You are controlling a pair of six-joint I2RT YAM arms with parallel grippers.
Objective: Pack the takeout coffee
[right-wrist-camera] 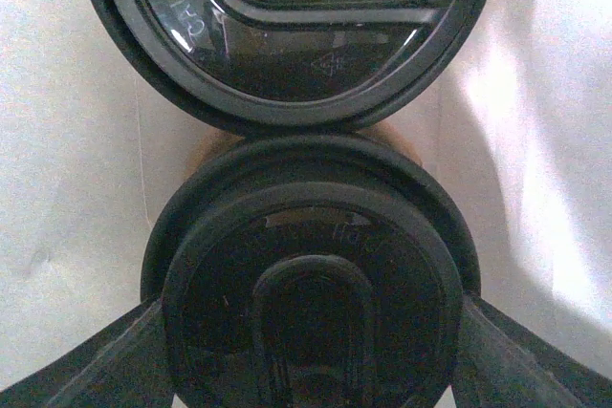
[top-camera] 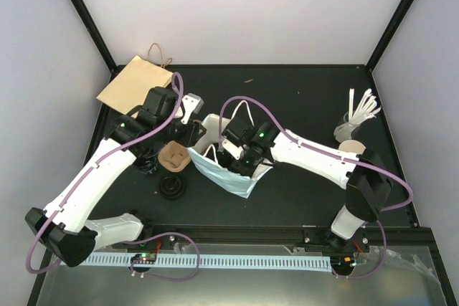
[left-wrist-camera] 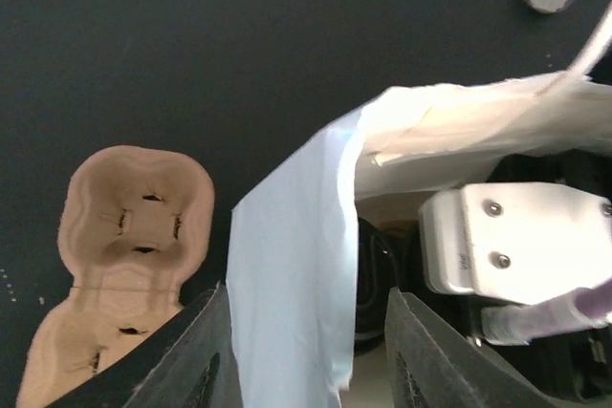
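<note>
Black tabletop [top-camera: 301, 98] is enclosed by pale walls on three sides. At its centre a white bag [top-camera: 228, 177] is seen standing open. A flat brown paper bag [top-camera: 135, 82] lies at ten o'clock from it, near the far left corner. A cardboard cup carrier [top-camera: 174, 155] rests just beside the white bag at nine o'clock, and a small pile of loose black lids [top-camera: 172, 188] lies at seven o'clock. White cutlery [top-camera: 362, 105] is stood in a holder well apart at two o'clock.

The right gripper [top-camera: 240, 154] is reached down into the mouth of the white bag. In the right wrist view the takeout coffee [right-wrist-camera: 311, 274] is seen from above, inside the bag, with its black lid clasped between the two fingers, one on each side. A second black lid [right-wrist-camera: 296, 26] sits at twelve o'clock from it, the two rims touching, with the bag's white lining around both.

The left gripper [left-wrist-camera: 306, 360] is placed at the bag's rim on the nine o'clock side. Its jaws are held partly apart, with the bag's white wall passing between them; a gap is visible between the wall and one finger, so no firm pinch is shown.
</note>
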